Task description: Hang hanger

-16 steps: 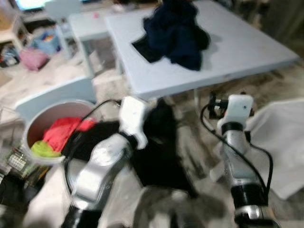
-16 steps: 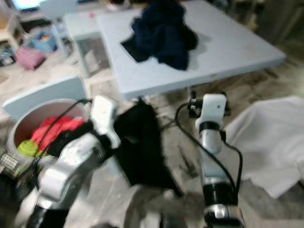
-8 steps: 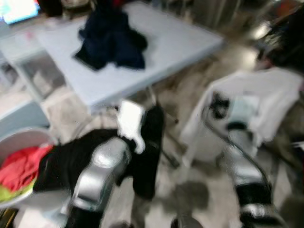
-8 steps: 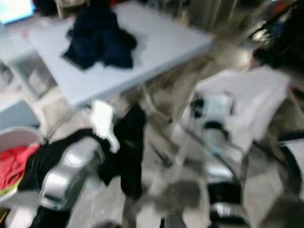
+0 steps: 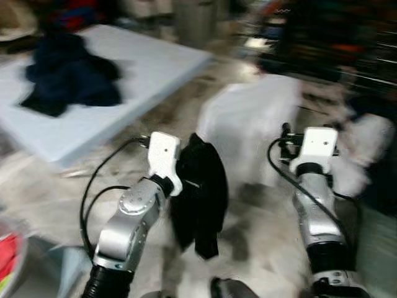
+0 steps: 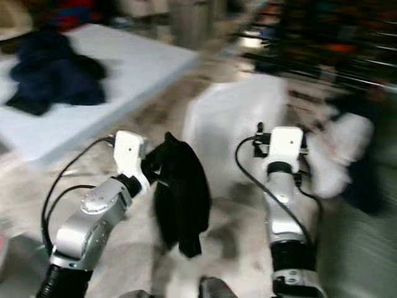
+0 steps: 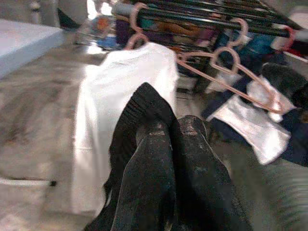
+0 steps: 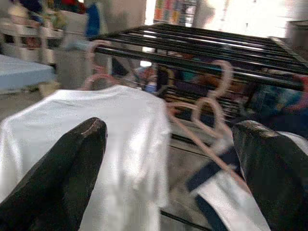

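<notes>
Nearest the camera, the left gripper (image 7: 166, 159) has its fingers closed on a black garment (image 5: 201, 192), which hangs from the grip in front of the robot's left arm and drapes toward the floor (image 5: 260, 217). In the left wrist view the dark knit cloth is pinched between the fingertips and hangs down beside the left finger; whether a hanger sits inside the garment cannot be told.

To the right, the right gripper (image 8: 171, 159) is raised at about the same height, its fingers (image 8: 72, 159) spread wide apart and holding nothing.

Beyond both grippers, a white shirt (image 5: 251, 127) hangs on a pink hanger (image 8: 96, 72) from a black clothes rack (image 8: 192, 45). More pink hangers (image 7: 226, 67) hook on the rack's rails beside the shirt, and one carries a white garment (image 7: 255, 127) lower down, with dark blue clothing near it.

Farther off on the robot's left stands a pale blue counter (image 5: 142, 68) with a heap of dark navy clothing (image 5: 68, 74) lying on it, well apart from the rack. The head views are blurred.
</notes>
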You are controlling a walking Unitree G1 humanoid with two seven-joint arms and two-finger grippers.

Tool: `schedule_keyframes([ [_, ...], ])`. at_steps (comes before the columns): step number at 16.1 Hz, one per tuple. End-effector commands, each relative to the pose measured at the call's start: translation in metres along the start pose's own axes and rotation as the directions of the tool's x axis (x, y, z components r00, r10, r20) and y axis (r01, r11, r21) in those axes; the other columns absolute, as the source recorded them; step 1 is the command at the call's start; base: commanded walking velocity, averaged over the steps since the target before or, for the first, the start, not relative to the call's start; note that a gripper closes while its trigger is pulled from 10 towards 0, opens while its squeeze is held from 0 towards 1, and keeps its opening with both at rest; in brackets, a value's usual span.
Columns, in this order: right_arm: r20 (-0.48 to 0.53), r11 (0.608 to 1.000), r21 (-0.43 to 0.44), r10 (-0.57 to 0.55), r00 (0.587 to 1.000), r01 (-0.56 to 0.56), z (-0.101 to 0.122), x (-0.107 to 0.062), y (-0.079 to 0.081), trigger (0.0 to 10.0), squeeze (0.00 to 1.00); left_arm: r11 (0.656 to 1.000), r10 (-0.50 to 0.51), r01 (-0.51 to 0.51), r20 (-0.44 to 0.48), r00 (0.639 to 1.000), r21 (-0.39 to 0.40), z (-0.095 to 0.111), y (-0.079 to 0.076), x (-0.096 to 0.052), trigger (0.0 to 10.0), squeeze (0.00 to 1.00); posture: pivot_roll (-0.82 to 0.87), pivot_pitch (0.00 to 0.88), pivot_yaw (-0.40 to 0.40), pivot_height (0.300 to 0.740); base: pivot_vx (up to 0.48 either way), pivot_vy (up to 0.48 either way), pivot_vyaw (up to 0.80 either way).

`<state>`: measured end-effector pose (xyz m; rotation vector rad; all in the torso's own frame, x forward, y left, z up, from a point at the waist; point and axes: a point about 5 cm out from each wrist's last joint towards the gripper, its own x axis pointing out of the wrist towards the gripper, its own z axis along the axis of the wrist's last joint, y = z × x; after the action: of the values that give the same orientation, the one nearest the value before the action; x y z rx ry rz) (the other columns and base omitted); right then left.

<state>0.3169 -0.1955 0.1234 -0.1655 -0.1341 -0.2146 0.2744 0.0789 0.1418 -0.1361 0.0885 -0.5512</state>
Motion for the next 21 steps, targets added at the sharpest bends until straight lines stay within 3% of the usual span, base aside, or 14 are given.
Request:
schedule_keyframes([
  [1,0.002,1.000,0.011,0.025,1.000,-0.025,0.001,-0.001,0.005,10.0,0.00,1.000,0.031,-0.031,0.028,0.999,0.002,0.006,0.007,0.000,10.0,0.00,0.00,0.024,0.051,0.740,0.000,0.345,-0.53],
  [14,0.004,0.998,0.007,0.070,0.998,-0.070,0.001,-0.003,0.009,10.0,0.00,0.997,0.071,-0.069,0.043,0.997,-0.034,0.006,0.013,0.000,10.0,0.00,-0.01,0.022,0.044,0.740,0.000,0.480,0.00],
  [18,-0.007,0.998,-0.004,0.063,0.998,-0.063,0.000,-0.004,0.004,10.0,0.00,0.998,0.057,-0.057,0.049,0.997,-0.011,0.001,0.015,-0.008,10.0,0.00,-0.01,0.016,0.038,0.740,0.000,0.000,0.00],
  [21,-0.018,0.998,-0.012,0.058,0.998,-0.058,-0.003,-0.006,0.000,10.0,0.00,0.998,0.067,-0.068,0.047,0.997,0.014,-0.003,0.023,-0.016,10.0,0.00,-0.01,0.012,0.032,0.740,0.204,0.107,-0.80],
])
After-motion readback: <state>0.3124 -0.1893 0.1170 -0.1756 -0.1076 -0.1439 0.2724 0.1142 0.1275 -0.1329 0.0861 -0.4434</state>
